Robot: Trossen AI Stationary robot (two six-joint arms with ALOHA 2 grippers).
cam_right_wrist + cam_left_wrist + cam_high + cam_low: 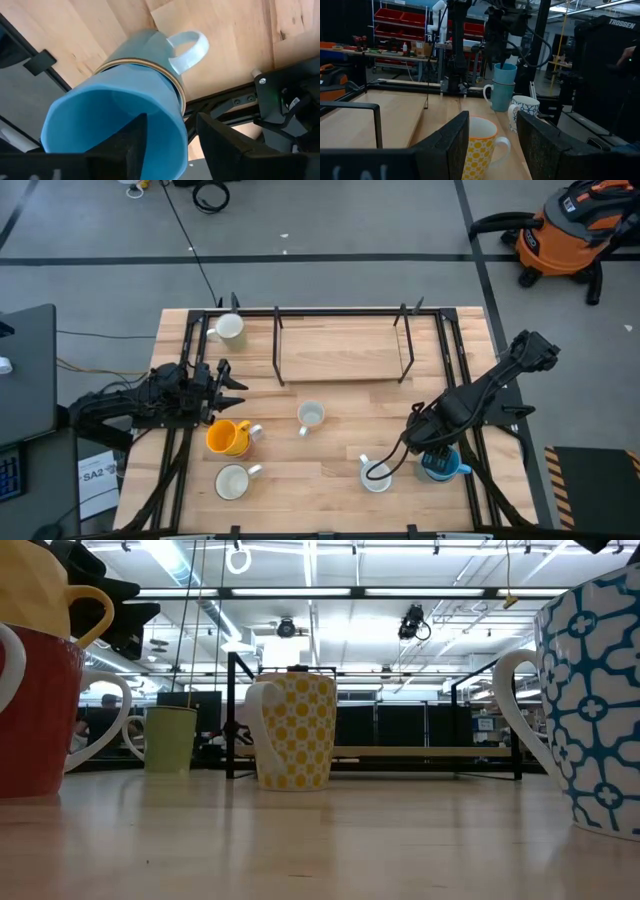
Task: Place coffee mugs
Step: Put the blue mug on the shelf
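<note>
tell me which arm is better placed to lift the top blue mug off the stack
Right. The right gripper hangs directly over the stacked blue mug, open fingers straddling its rim in the right wrist view. The left gripper sits across the table near the orange-yellow mug.

On your table [330, 475] a rack [342, 345] spans the far middle, with one mug [229, 327] at its left end, one mug [311, 416] just before it at centre, three mugs [229, 437] [233, 481] near the left side, and three mugs [376, 474] [441, 465] near the right.
</note>
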